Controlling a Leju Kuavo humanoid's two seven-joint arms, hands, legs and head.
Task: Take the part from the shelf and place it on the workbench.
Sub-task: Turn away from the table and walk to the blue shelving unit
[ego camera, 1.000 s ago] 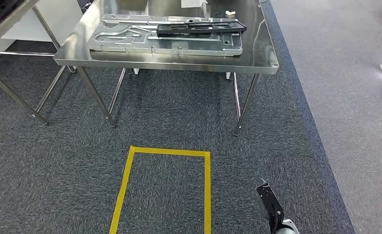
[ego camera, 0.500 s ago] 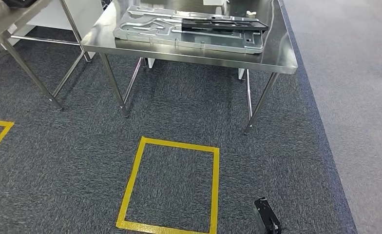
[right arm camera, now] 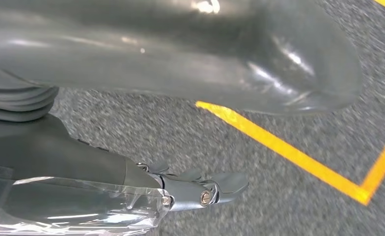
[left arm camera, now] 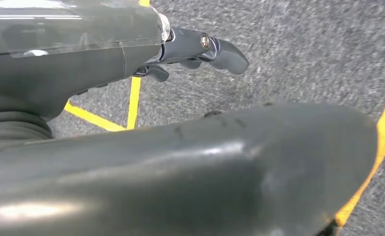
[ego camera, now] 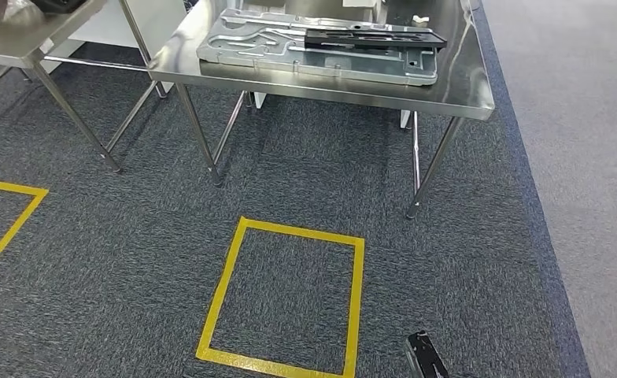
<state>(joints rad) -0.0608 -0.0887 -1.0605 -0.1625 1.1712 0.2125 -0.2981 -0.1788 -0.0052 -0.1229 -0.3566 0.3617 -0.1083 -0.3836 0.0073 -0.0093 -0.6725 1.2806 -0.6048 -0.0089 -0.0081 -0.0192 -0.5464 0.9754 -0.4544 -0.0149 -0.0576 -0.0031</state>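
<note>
The steel workbench [ego camera: 321, 83] stands ahead at the top of the head view. A large silver machined plate [ego camera: 242, 46] lies on it, and a long black flat part [ego camera: 372, 37] rests across the plate's far side. My right hand [ego camera: 424, 362] hangs low at the bottom edge, far from the bench; its fingers [right arm camera: 205, 189] are stretched out over the carpet and hold nothing. My left hand [left arm camera: 195, 48] also hangs over the carpet, fingers extended and holding nothing.
A yellow tape square [ego camera: 230, 287] marks the dark carpet in front of the bench. A second steel table [ego camera: 30, 43] stands at the left, with more yellow tape [ego camera: 10, 224] below it. Lighter grey floor [ego camera: 589, 157] runs along the right.
The whole picture has shifted, so the camera has moved: bench and yellow square now sit further right in the frame. My right hand shows lower at the bottom edge.
</note>
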